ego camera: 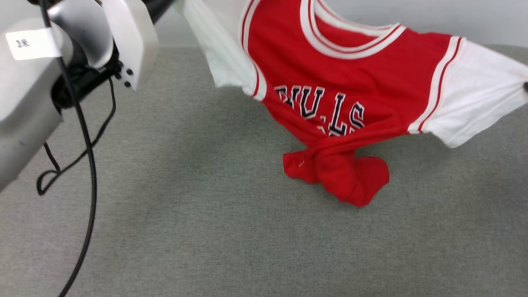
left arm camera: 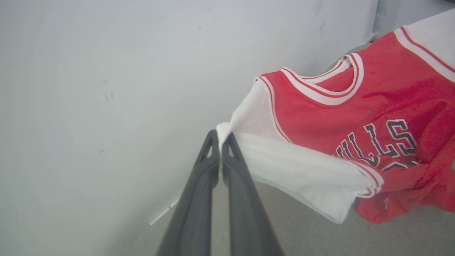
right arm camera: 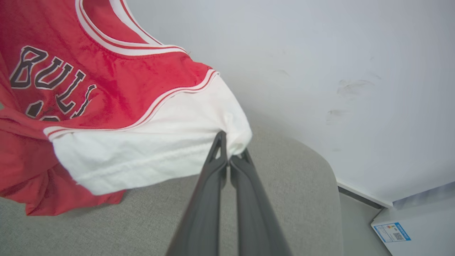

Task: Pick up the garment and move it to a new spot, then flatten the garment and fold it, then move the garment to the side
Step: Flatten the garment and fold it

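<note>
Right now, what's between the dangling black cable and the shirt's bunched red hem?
Only bare grey fabric surface, seen in the head view, lies between the cable and the garment.

The near half of the table (ego camera: 206, 247) lies bare, giving wide room to pass in front of the jersey (ego camera: 342, 70) and to its left. The jersey hangs stretched across the far side, one white sleeve pinched in the left tool (left arm camera: 221, 137) and the other in the right tool (right arm camera: 231, 154). Its bunched red hem touches the table and blocks the middle. Under each raised sleeve there is an open gap above the cloth surface. The wall (left arm camera: 106, 71) stands close behind. At the left, the pale left forearm (ego camera: 24, 95) and its looping black cable (ego camera: 88, 173) hang over the table. Past the table's rounded right corner a white labelled box (right arm camera: 419, 227) sits by the wall.
</note>
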Controlling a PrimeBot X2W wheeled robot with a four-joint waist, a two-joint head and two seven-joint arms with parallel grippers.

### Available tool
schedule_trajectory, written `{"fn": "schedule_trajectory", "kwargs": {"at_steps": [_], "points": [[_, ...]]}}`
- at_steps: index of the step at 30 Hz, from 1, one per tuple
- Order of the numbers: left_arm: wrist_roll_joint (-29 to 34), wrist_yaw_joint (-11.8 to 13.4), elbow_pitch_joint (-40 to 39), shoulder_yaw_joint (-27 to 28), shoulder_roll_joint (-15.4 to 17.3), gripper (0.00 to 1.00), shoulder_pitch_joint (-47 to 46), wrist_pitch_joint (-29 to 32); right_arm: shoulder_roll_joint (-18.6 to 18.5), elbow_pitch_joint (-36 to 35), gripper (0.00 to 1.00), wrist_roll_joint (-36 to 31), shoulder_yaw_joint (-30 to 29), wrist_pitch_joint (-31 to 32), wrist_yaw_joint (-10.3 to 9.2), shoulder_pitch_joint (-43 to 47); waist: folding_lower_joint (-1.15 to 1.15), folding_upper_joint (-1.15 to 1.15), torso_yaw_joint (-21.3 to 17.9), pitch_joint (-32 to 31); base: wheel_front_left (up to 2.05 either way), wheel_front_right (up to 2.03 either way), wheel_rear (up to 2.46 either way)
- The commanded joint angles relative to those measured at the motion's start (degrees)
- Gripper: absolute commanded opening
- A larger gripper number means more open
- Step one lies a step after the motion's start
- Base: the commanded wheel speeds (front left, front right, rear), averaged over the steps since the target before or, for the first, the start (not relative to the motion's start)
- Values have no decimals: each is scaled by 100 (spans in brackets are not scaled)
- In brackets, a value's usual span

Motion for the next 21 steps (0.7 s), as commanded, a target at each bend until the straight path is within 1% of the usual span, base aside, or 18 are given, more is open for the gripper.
{"fn": "schedule_trajectory", "kwargs": {"at_steps": [1, 6, 12, 16, 21], "points": [[52, 39, -28, 41, 54, 0, -116, -43, -32, -44, 0, -33, -12, -15, -8, -138, 0, 0, 127, -154, 0, 0, 0], [131, 249, -363, 325, 225, 0, -371, -318, -174, -149, 0, -20, 65, -14, -8, -626, 0, 0, 243, -319, 0, 0, 0], [269, 504, -726, 553, 361, 0, -731, -401, -280, -150, 0, 38, 99, -107, -8, -1351, 0, 0, 355, -382, 0, 0, 0], [312, 594, -902, 688, 415, 0, -976, -361, -352, -55, 0, 53, 137, -210, -8, -1893, 0, 0, 420, -306, 0, 0, 0], [342, 636, -966, 791, 430, 0, -1251, -313, -361, 164, 0, 90, 418, -219, -8, -2590, 0, 0, 469, -105, 0, 0, 0]]}}
